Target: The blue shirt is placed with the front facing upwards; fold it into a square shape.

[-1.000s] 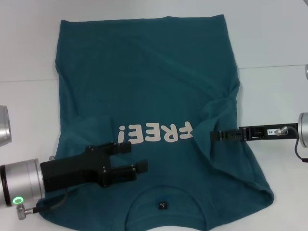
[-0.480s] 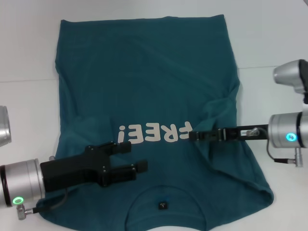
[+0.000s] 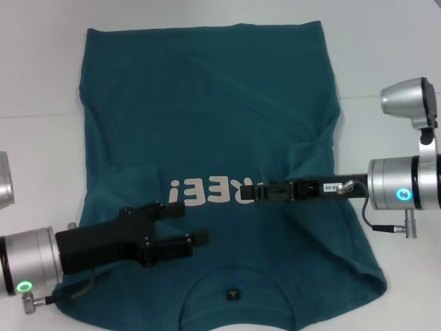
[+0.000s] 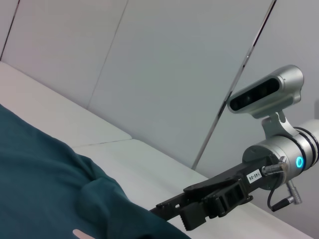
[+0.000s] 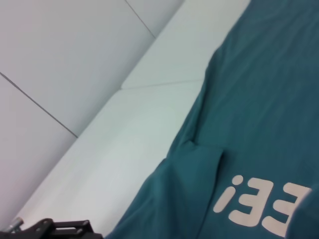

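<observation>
The blue shirt [image 3: 207,103] lies flat on the white table, its collar tag [image 3: 234,294] nearest me and the off-white print [image 3: 207,193] across the middle. My right gripper [image 3: 258,194] reaches in from the right at print height and is open at a fold of the shirt's right side, which bunches inward and hides the print's first letter. The left wrist view shows this gripper [image 4: 164,206] meeting the cloth [image 4: 40,174]. My left gripper [image 3: 198,224] hovers over the shirt's near left part, open, holding nothing. The right wrist view shows the shirt [image 5: 259,124] and its print.
White table [image 3: 386,55] surrounds the shirt, with a seam line running across it on both sides. Grey wall panels stand behind the table in both wrist views. The right arm's wrist camera housing [image 3: 406,100] sits above the table's right side.
My right gripper has moved left across the shirt, shifting the right-side fold inward until it covers the print's first letter. The left gripper has hardly moved.
</observation>
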Available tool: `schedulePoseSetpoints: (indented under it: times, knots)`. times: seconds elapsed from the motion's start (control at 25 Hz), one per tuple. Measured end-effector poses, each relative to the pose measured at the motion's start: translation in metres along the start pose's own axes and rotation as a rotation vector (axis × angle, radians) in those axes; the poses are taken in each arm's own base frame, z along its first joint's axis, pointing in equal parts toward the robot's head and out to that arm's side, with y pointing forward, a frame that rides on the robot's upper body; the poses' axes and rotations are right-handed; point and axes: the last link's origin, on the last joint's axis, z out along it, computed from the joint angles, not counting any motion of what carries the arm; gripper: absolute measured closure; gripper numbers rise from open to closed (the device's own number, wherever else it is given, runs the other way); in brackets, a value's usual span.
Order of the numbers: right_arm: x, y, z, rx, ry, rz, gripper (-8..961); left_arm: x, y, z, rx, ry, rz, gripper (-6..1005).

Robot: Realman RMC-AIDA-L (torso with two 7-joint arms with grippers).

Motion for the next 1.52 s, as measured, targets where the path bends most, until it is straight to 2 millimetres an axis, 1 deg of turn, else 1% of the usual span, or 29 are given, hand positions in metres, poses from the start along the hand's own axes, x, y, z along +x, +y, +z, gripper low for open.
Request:
schedulePoseSetpoints:
  times: [0.28, 0.6, 0.88, 1.08, 1.32, 1.4, 1.44, 1.52]
  knots:
    - [0.004, -0.01, -0.013, 0.032, -0.023, 0.018, 30, 0.001, -0.001, 0.0, 0.004, 0.001, 0.006, 184]
    - [0.002, -0.01, -0.015, 0.031, -0.023, 0.007, 29, 0.001, -0.001, 0.0, 0.004, 0.002, 0.006, 189]
    - [0.0, -0.014, -0.022, 0.05, -0.034, 0.003, 30, 0.001, -0.001, -0.001, 0.009, 0.007, 0.001, 193]
    - [0.006, -0.019, -0.039, 0.062, -0.054, 0.008, 29, 0.001, -0.002, -0.005, 0.014, 0.007, -0.014, 196]
    - [0.017, -0.024, -0.069, 0.054, -0.142, -0.017, 31, 0.004, -0.001, -0.011, 0.012, 0.007, -0.039, 200]
    - [0.02, -0.024, -0.076, 0.042, -0.163, -0.026, 32, 0.004, -0.002, -0.013, 0.014, 0.005, -0.049, 201]
    - [0.024, -0.025, -0.083, 0.033, -0.183, -0.028, 32, 0.004, -0.002, -0.013, 0.014, 0.005, -0.049, 202]
    - [0.027, -0.025, -0.086, 0.031, -0.188, -0.025, 33, 0.004, -0.002, -0.017, 0.024, -0.002, -0.07, 203]
